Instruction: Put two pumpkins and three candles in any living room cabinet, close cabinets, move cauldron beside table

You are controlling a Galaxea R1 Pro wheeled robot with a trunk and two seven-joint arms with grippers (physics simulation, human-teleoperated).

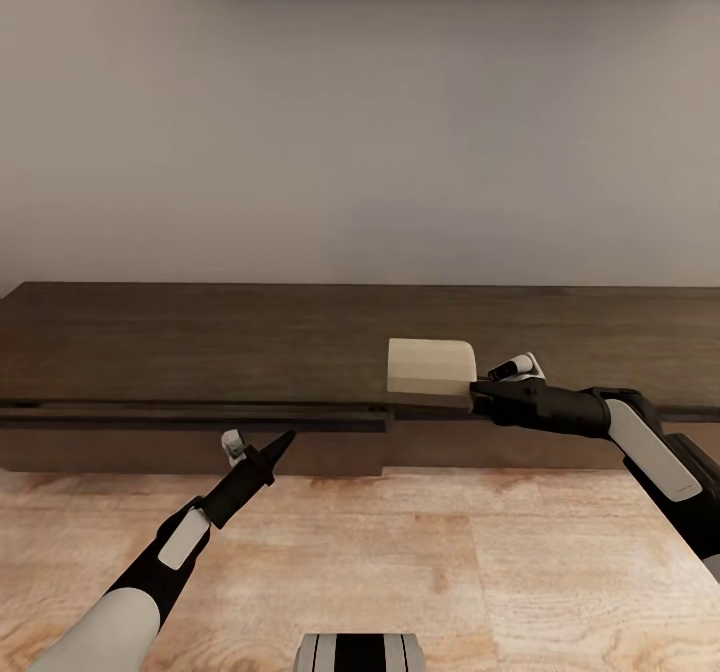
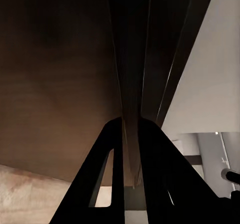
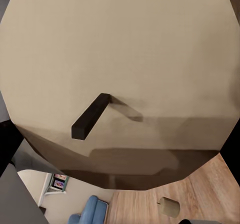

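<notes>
Your right gripper (image 1: 478,392) is pinching a candle (image 1: 430,366), holding it just past the fingertips over the front edge of the cabinet (image 1: 200,352). The candle lies on its side: its long axis runs level, roughly in line with your right fingers and along the length of the cabinet, with one flat end turned back toward the gripper. In the right wrist view that flat tan end (image 3: 120,59) sits square in front of the camera, and its short dark wick (image 3: 90,115) sticks out toward you, tipped off to one side. You can see the right fingers in that view as black shapes at the left and right edges, on either side of the candle.

Past the held candle's lower rim, a second candle (image 3: 169,206) stands upright on the wooden floor (image 3: 200,194), well apart from your fingers, and beside it, further off, a blue seat (image 3: 92,211).

Your left gripper (image 1: 283,441) has its fingers nearly closed, with a narrow gap between them. Its tip is just below the cabinet's front lip, near the dark drawer front (image 1: 150,447). In the left wrist view the two black fingers (image 2: 150,174) rise close alongside each other, with the cabinet's brown front face just beyond them and its long edge running straight away from the fingertips.
</notes>
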